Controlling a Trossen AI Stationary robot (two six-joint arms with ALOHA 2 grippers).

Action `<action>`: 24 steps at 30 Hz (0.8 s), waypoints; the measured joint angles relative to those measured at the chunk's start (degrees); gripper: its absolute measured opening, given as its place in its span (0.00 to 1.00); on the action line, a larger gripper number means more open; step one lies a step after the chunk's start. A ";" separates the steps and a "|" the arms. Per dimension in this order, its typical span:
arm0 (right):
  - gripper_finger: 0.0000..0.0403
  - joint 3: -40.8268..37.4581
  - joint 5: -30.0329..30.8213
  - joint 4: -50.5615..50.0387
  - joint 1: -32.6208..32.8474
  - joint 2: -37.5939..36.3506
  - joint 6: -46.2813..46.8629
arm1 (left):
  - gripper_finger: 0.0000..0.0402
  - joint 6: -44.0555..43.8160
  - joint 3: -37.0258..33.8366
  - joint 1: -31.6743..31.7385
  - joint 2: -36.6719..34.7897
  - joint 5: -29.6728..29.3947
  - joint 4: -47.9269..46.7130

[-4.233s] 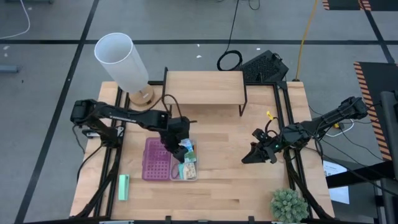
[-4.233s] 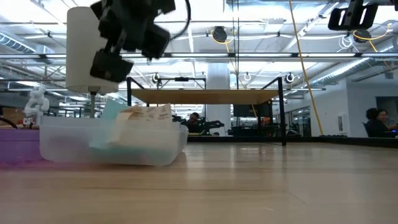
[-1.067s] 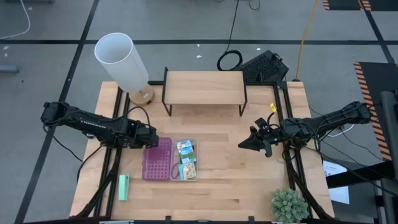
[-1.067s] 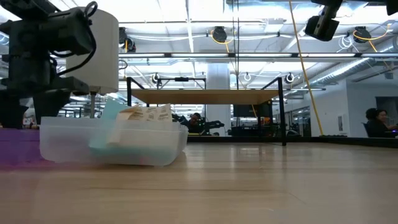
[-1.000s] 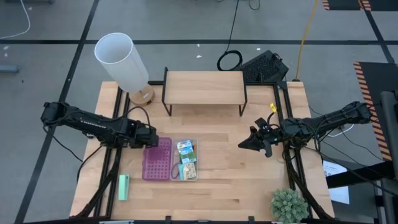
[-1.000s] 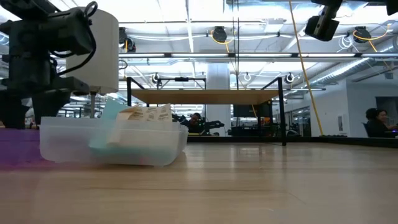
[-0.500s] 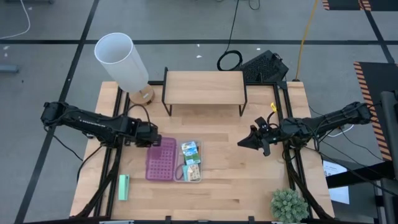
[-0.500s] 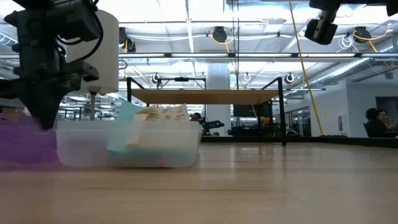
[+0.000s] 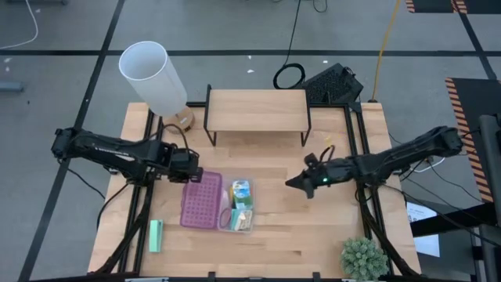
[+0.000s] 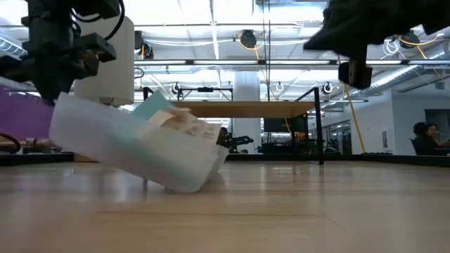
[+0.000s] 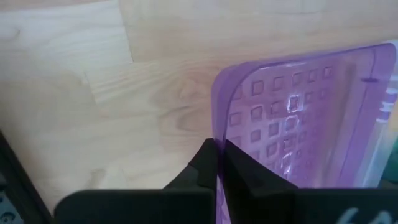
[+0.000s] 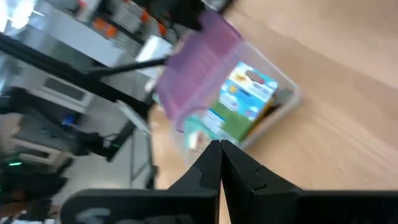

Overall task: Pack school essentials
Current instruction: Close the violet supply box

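The purple studded case lid [image 9: 200,200] and its clear half [image 9: 241,208] stand tilted on the table's left middle. The clear half holds a green-blue packet [image 9: 241,190] and a teal-beige pad [image 9: 244,217]. In the low view the clear half [image 10: 133,151] slopes down to the right. My left gripper [image 9: 192,174] is shut on the lid's left edge. My right gripper [image 9: 300,185] hovers shut to the right of the case, touching nothing. In the right wrist view its fingers [image 12: 221,155] point toward the case [image 12: 205,68] and the packet [image 12: 249,99]. My left gripper pinches the purple lid's left long edge [image 11: 216,140] between its two fingers [image 11: 203,163], pointing nearly straight down. The case's left side is lifted and tilted, and the clear half's lower right corner [image 10: 184,187] rests on the table.
A mint-green block [image 9: 156,235] lies near the front left. A white lamp [image 9: 153,78] stands at the back left, and a wooden shelf [image 9: 257,110] at the back middle. A potted plant [image 9: 364,257] sits at the front right. Bare wood lies between case and right gripper.
My left gripper has lifted the lid's left edge. The case has slid a little toward the table's right and tipped, its left side lifted and its right lower corner staying on the table. My right gripper has moved toward the table's left, nearer the case.
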 joint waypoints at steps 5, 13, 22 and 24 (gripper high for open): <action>0.00 0.00 -0.10 4.20 -0.15 10.81 1.57 | 0.02 -0.05 1.68 0.00 0.00 0.19 -0.34; 0.00 0.03 -6.97 20.46 -0.98 27.05 7.69 | 0.03 0.79 1.97 0.01 0.00 0.36 -2.45; 0.00 10.51 -12.35 20.77 -0.81 38.69 5.09 | 0.04 2.71 1.97 0.01 0.00 -0.19 -2.73; 0.00 14.25 -13.66 19.24 -0.76 39.61 2.28 | 0.04 3.12 1.97 0.01 0.00 -1.13 -2.83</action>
